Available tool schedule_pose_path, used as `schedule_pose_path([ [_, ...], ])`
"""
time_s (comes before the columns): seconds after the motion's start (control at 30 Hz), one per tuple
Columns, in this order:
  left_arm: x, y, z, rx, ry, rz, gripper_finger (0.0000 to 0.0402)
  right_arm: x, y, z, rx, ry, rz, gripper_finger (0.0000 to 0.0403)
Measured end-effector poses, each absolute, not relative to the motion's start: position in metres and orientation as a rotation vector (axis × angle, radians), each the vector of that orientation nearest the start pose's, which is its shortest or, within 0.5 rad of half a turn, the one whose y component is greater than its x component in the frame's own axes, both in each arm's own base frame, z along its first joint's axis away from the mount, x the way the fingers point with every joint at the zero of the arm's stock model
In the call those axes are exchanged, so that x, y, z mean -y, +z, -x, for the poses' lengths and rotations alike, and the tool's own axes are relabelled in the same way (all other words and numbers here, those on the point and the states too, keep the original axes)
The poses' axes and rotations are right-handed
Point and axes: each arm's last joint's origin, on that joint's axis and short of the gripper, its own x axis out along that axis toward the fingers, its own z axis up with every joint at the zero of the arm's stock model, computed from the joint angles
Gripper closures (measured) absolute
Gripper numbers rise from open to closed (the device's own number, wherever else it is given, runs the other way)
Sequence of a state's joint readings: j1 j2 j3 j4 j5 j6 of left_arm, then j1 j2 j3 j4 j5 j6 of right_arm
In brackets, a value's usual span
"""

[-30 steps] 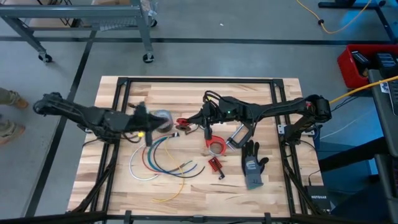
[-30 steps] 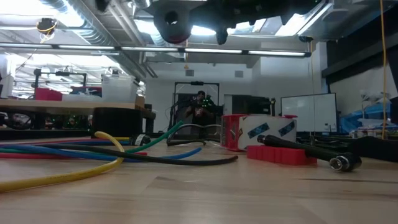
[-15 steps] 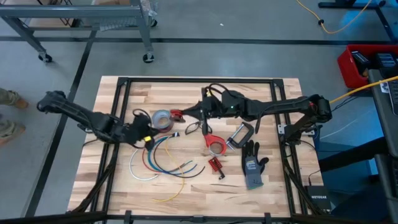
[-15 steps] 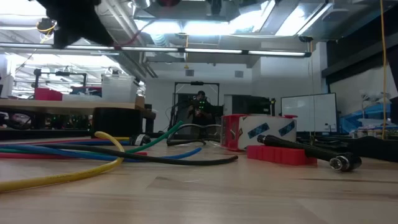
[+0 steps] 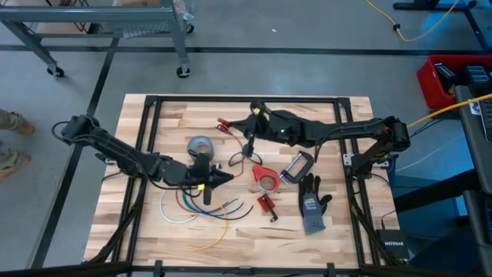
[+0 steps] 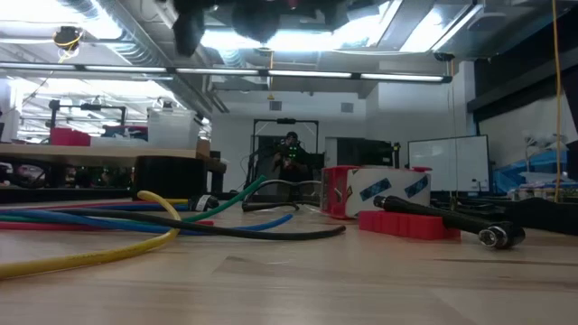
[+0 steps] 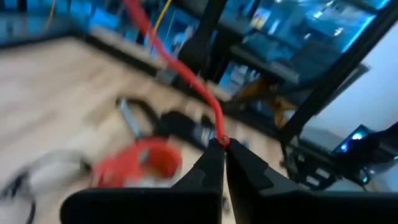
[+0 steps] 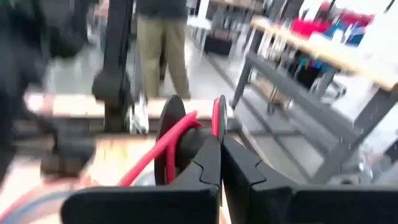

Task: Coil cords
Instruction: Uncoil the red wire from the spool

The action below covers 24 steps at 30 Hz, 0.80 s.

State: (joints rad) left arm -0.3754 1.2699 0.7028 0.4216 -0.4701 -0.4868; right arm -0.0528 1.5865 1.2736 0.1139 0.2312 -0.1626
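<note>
High view: both claws worked near the middle of the table [image 5: 138,231], left arm from the left, right arm from the right.
Left claw [image 5: 221,177]: closed tight on the red cord [image 7: 186,74], just beside the fanned bundle of cords; in the left wrist view its fingers met around the red line, which ran up and away from the tips.
Right claw [image 5: 223,123]: holding a small black spool with the same red cord on it, toward the back of the table, just past the grey tape roll [image 5: 200,145]; in the right wrist view the red line wrapped round the black spool at its fingertips.
Red cord: appeared strung between the two claws, lifted off the table; its full run was too thin to trace from above.
Other cords: white [image 5: 165,211], blue [image 5: 188,204], green and yellow [image 5: 215,235] lay loose in arcs at the front left of the middle, not yet coiled.
Nearby clutter: red tape spool [image 5: 267,180], metal clamp [image 5: 296,165], small red comb-like piece [image 5: 266,204], glove [image 5: 311,204], all close to the cord's likely path.
Doing the step well: likely keep light tension, sweep one claw round the other to lay even loops, and steer clear of the tape spool and clamp so the cord does not snag.
Risk: the thin cord could slip from a pinch if pulled hard.
</note>
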Motion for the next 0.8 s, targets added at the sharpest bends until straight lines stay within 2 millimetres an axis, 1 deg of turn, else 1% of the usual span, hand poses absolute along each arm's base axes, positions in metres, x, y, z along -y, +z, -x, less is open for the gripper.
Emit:
schedule_pose_path([
  [0.07, 0.086, 0.274, -0.256, -0.067, 0.122, 0.383, 0.0401, 0.026, 0.323, -0.367, -0.296, -0.254, 0.184, 0.0398],
  [0.17, 0.081, 0.292, -0.241, -0.032, 0.137, 0.339, 0.0401, 0.025, 0.314, -0.365, -0.388, -0.237, 0.164, 0.0398],
  [0.27, 0.076, 0.303, -0.22, -0.059, 0.202, 0.288, 0.0401, 0.024, 0.306, -0.361, -0.474, -0.18, 0.145, 0.0398],
  [0.37, 0.067, 0.307, -0.196, -0.111, 0.291, 0.267, 0.0401, 0.022, 0.302, -0.36, -0.519, -0.129, 0.118, 0.0398],
  [0.43, 0.062, 0.306, -0.181, -0.153, 0.349, 0.283, 0.0401, 0.021, 0.3, -0.359, -0.53, -0.083, 0.104, 0.0398],
  [0.57, 0.052, 0.298, -0.158, -0.246, 0.437, 0.313, 0.0401, 0.017, 0.3, -0.359, -0.527, 0.05, 0.043, 0.0398],
  [0.7, 0.044, 0.287, -0.144, -0.338, 0.526, 0.339, 0.0401, 0.012, 0.298, -0.358, -0.542, 0.192, -0.008, 0.0398],
  [0.8, 0.041, 0.278, -0.136, -0.401, 0.589, 0.386, 0.0401, 0.01, 0.297, -0.356, -0.556, 0.255, -0.053, 0.0398],
])
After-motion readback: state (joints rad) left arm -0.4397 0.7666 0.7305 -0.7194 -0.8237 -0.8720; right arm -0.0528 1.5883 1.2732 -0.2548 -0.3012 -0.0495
